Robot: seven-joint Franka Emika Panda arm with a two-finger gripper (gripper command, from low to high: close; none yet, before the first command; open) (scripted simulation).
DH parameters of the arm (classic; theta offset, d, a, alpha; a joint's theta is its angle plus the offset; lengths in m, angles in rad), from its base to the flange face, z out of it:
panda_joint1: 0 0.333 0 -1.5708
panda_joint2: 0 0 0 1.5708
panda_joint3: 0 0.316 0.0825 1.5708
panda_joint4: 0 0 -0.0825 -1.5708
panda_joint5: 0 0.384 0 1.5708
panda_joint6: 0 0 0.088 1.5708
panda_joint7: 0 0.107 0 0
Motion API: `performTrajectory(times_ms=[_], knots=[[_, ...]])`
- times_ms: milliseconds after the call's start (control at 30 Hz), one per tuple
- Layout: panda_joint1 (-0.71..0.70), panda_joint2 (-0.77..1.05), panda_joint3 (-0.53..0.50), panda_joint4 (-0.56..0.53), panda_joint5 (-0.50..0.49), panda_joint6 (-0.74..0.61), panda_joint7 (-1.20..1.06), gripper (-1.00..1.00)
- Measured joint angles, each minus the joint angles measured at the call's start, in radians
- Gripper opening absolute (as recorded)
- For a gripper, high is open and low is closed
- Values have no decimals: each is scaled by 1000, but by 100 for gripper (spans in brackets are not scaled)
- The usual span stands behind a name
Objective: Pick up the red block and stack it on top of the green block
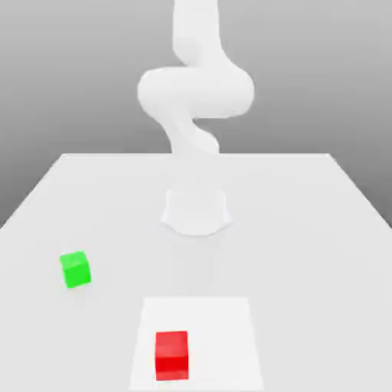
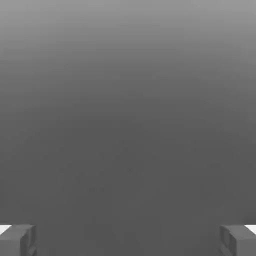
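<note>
- Green block, exterior view's left: stood apart on tabletop, presumably as stack base.
- Red block: sat on pale sheet, nearer cam., prob. the pick-up spot.
- Arm, upright behind: prob. start pose.
- Gripper, hand view: fingers wide apart, nothing btwn.

white square sheet, pale tabletop

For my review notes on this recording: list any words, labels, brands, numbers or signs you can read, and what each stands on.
None: no text can be read on the red cube, green cube, white robot arm or pale tabletop.
</note>
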Motion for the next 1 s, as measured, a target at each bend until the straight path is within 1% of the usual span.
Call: performTrajectory(times_ms=[567,767,933,967,1000], knots=[[18,623,-64,-150,42,259,-124,0],[6,839,-71,-203,34,350,-152,0],[-6,1020,-55,-191,60,486,-178,0],[-11,1053,-49,-186,67,513,-183,-100],[-11,1053,-49,-186,67,513,-183,-100]])
